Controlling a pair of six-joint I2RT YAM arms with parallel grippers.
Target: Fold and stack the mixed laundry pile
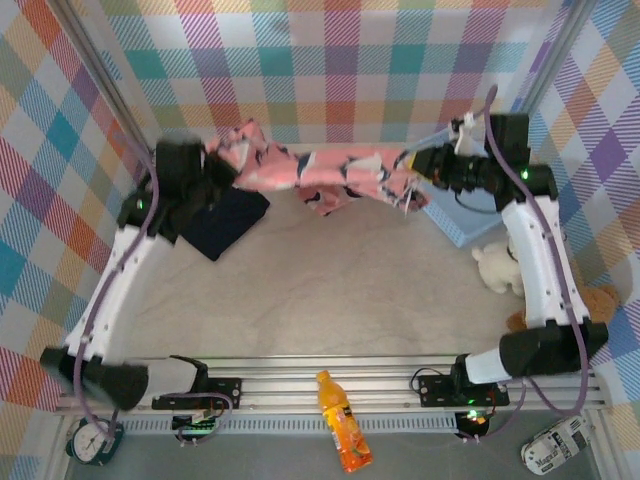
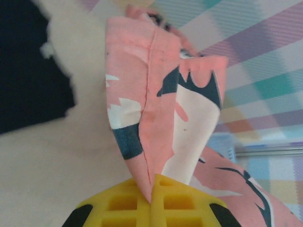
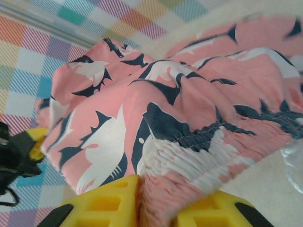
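Observation:
The pink garment [image 1: 330,170], printed with navy and white shapes, hangs stretched in the air between my two grippers near the back wall. My left gripper [image 1: 215,165] is shut on one folded, seamed edge of it [image 2: 156,94], the yellow fingers [image 2: 123,203] pinched tight together. My right gripper [image 1: 412,165] grips the bunched elastic waistband [image 3: 189,151], which fills the narrow gap between its yellow fingers [image 3: 106,203]. The navy trousers [image 1: 225,222] lie crumpled on the table below the left gripper and show dark at the upper left of the left wrist view [image 2: 28,71].
A light blue basket [image 1: 462,215] stands at the back right, under the right arm. A white teddy bear [image 1: 497,268] and a brown one [image 1: 595,300] sit by the right wall. An orange bottle [image 1: 340,420] lies on the front rail. Checked walls enclose the table.

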